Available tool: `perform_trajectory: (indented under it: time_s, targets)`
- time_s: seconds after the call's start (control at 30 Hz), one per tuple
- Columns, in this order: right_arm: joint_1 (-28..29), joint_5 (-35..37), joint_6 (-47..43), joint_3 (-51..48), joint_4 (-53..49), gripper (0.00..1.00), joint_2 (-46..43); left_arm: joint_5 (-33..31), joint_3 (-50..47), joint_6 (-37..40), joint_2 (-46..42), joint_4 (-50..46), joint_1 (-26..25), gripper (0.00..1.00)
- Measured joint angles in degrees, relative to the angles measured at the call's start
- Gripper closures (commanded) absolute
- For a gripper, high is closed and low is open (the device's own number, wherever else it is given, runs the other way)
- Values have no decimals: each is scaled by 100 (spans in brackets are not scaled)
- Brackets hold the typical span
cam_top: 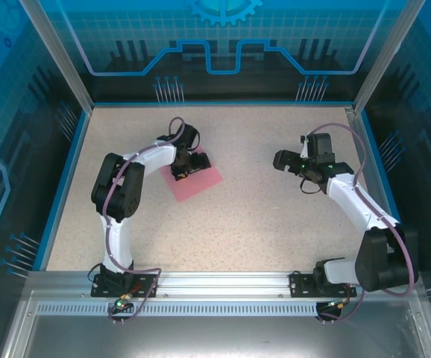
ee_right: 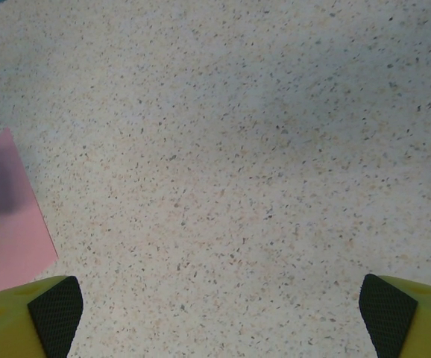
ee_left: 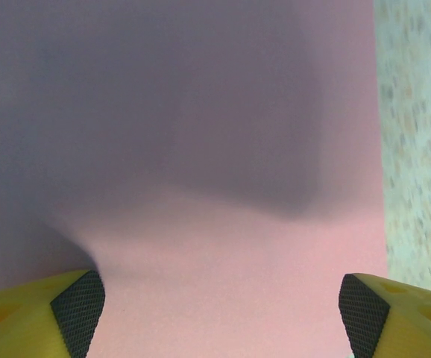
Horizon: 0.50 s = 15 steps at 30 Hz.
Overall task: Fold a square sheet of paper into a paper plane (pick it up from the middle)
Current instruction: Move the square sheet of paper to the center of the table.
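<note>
One corner of square sheet of paper [cam_top: 203, 183] hidden under left jaws.

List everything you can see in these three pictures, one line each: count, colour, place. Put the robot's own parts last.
paper: one, pink, flat on the table, left of centre.
table: one, speckled beige, inside the walls.
walls: three, blue printed panels, left, far and right of the table.
rail: one, silver, near edge, under both arm bases.
left arm: one, white and black, reaching over the paper.
right arm: one, white and black, right side.
left gripper: one, yellow fingers with black pads, open, close above the paper.
right gripper: one, same colours, open, over bare table.
</note>
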Motion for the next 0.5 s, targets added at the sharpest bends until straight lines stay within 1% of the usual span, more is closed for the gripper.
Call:
perform_trajectory:
  time_s: [0.07,0.23,0.43,0.5]
  targets:
    - [70,68,7,24,-109,1,31,96,-208,-188,-146,57,-229,12]
    - [186,173,33,26,-295,0,39,424,-717,-772,-479,297,-1027,12]
    - [234,195,87,-188,-422,1,-81,763,-929,-1309,-623,483,-1821,9]
    - [245,240,85,-190,-485,1,-103,898,-940,-1412,-634,546,-1961,8]
